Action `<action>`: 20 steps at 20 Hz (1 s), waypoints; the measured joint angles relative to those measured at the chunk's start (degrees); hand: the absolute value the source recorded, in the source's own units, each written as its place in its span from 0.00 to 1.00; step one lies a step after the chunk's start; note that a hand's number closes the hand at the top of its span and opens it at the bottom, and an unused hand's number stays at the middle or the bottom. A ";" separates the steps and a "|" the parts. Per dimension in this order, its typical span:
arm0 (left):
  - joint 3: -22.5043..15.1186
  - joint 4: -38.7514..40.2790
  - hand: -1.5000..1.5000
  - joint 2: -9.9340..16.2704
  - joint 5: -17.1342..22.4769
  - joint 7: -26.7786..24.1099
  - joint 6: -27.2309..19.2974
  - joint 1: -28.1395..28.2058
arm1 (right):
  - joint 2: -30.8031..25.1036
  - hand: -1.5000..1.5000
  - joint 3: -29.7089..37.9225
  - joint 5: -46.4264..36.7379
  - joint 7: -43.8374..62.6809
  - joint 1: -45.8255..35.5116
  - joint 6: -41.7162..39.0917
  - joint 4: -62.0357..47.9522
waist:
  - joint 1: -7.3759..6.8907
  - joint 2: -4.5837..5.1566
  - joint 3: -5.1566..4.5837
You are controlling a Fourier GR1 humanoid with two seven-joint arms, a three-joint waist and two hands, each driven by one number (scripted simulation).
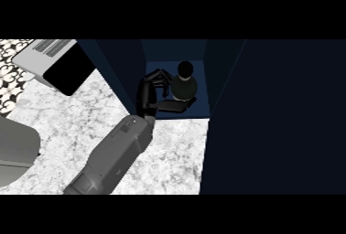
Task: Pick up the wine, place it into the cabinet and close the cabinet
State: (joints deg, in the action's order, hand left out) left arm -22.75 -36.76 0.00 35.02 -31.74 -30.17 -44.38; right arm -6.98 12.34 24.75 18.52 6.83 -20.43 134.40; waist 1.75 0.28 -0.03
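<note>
Wine: bottle [184,82] stands upright inside the cabinet [223,82], on its floor.
Hand: the one showing [154,93] has fingers and thumb curled round the bottle.
Release: uncurl first, withdraw straight back, avoiding tipping it.
Door: wide dark panel [283,119] at right, not yet closed.

Robot hand [150,91] — fingers curled, gripping

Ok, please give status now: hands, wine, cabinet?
Left hand curled round wine bottle, inside cabinet. Right hand not seen. Cabinet door open. Nothing in the way.

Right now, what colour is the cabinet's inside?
Dark blue, the cabinet interior, shown best in the head view.
</note>
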 measured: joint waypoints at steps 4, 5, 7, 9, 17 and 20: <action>0.15 5.57 1.00 0.01 3.28 -0.45 1.13 -4.31 | -0.59 0.00 0.57 0.76 0.59 -1.61 0.39 -0.40 | 0.31 0.12 -0.01; 0.13 6.76 1.00 0.00 3.90 -0.79 1.49 -5.00 | -0.80 0.00 0.86 0.93 0.64 -1.88 0.31 -0.50 | 0.33 0.13 -0.01; -0.67 8.83 1.00 0.00 5.58 -1.49 1.24 -6.37 | -0.79 0.00 0.78 1.27 0.11 -1.80 -0.53 -1.06 | 0.69 0.22 -0.01; -1.12 11.05 1.00 0.01 6.78 -1.74 1.06 -7.86 | -0.07 0.00 -0.10 1.03 -0.60 -1.13 -1.12 -0.77 | 1.05 0.31 -0.01; -2.68 20.16 1.00 0.00 7.32 -1.57 0.52 -11.42 | -1.00 0.00 -0.26 1.78 -0.14 -2.74 -1.61 -1.02 | 2.17 0.73 -0.02; -3.14 21.66 1.00 0.00 7.85 -1.63 0.74 -11.73 | -1.05 0.00 -0.49 1.88 0.34 -3.74 -0.99 -1.24 | 2.27 0.79 -0.04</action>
State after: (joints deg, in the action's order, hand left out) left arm -25.88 -15.10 0.00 42.86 -33.38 -29.44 -56.11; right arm -8.03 11.86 26.63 18.86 3.10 -21.42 133.16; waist 4.02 1.07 -0.07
